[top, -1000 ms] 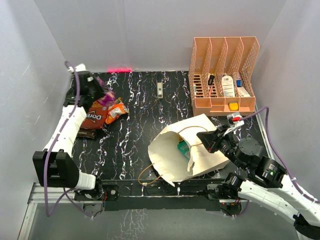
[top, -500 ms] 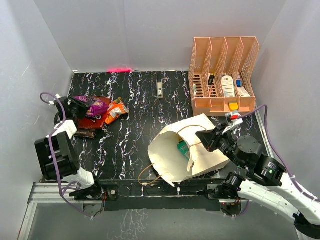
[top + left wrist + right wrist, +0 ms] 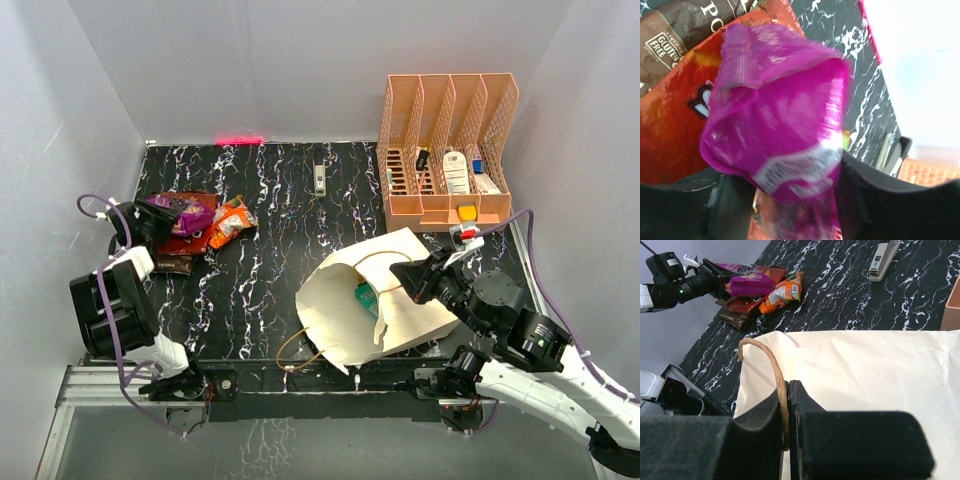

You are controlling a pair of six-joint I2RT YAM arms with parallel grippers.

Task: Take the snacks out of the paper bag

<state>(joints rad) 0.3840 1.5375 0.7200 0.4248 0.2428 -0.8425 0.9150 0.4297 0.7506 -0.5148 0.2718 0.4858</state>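
The paper bag (image 3: 400,300) lies on its side with its mouth to the left, and a green packet (image 3: 366,296) shows inside. My right gripper (image 3: 410,275) is shut on the bag's brown cord handle (image 3: 771,362), clamped between the fingers (image 3: 760,425). My left gripper (image 3: 152,215) is opening around a purple packet (image 3: 780,115) over the pile at the left. That pile has a red-orange packet (image 3: 675,130), an orange packet (image 3: 232,222) and a dark brown packet (image 3: 170,265). The purple packet (image 3: 747,284) also shows in the right wrist view.
A peach mesh organiser (image 3: 450,150) with small bottles and tubes stands at the back right. A stapler (image 3: 319,180) lies at the back middle. The second cord handle (image 3: 290,345) trails off the bag's mouth near the front edge. Grey walls close in both sides.
My left arm has come down, lowering the purple packet over the pile. The right gripper and bag have barely moved.
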